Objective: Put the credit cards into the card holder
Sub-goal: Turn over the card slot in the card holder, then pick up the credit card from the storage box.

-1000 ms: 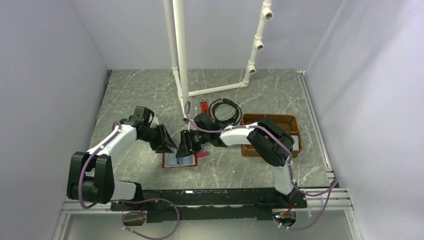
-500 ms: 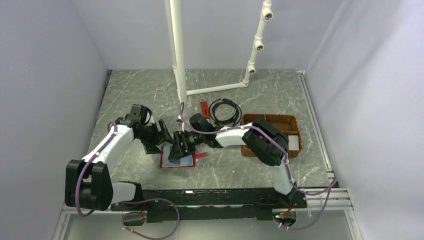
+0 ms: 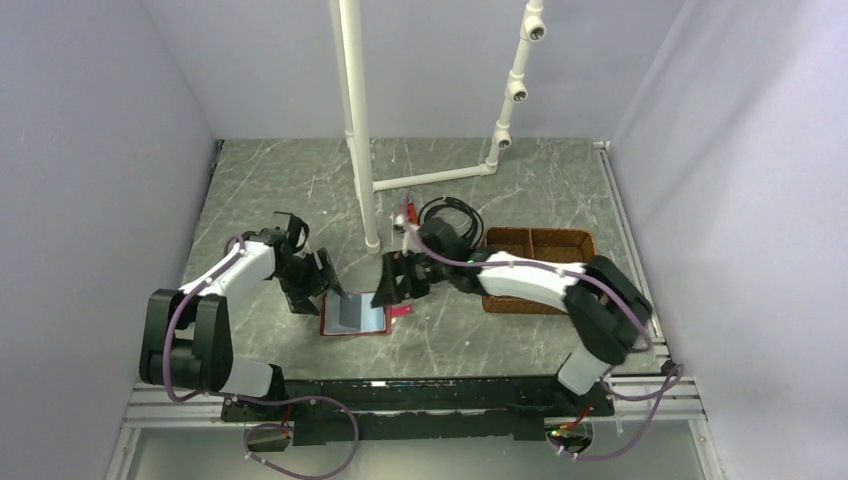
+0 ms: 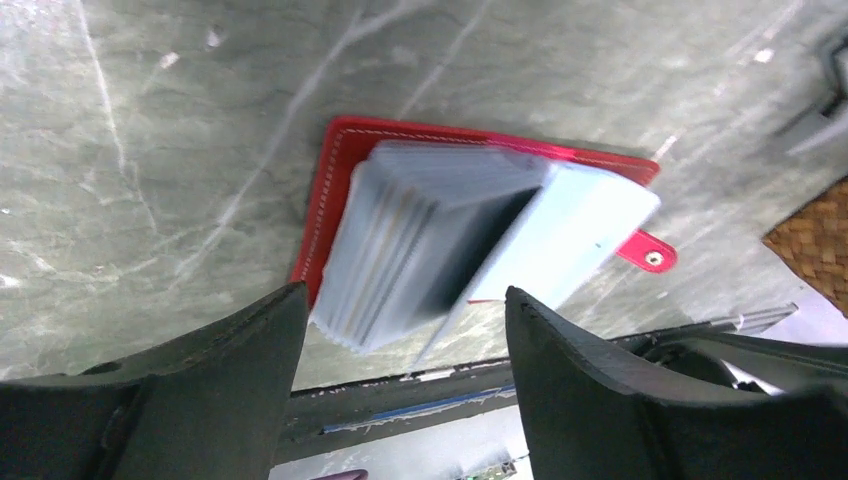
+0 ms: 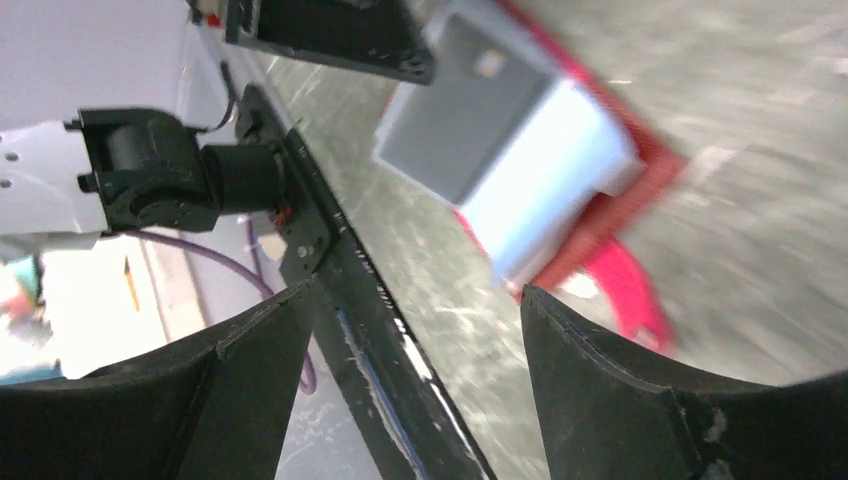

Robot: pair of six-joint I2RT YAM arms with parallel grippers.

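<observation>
card holder: open flat on worktop, between both grippers, toward the near edge
left gripper: wide open, empty, low at holder's left edge
right gripper: wide open, empty, just off holder's right edge
left wrist: red snap tab, fanned clear pockets, one pale bluish leaf lifted; credit card or sleeve, cannot tell
right wrist: blurred, leaf raised there too
top: woven tray, well right of holder

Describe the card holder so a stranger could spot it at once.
On the grey marble table, look in front of the white pipe. The card holder lies open there: red-edged, with pale pockets, unlike the brown woven tray to its right.
</observation>
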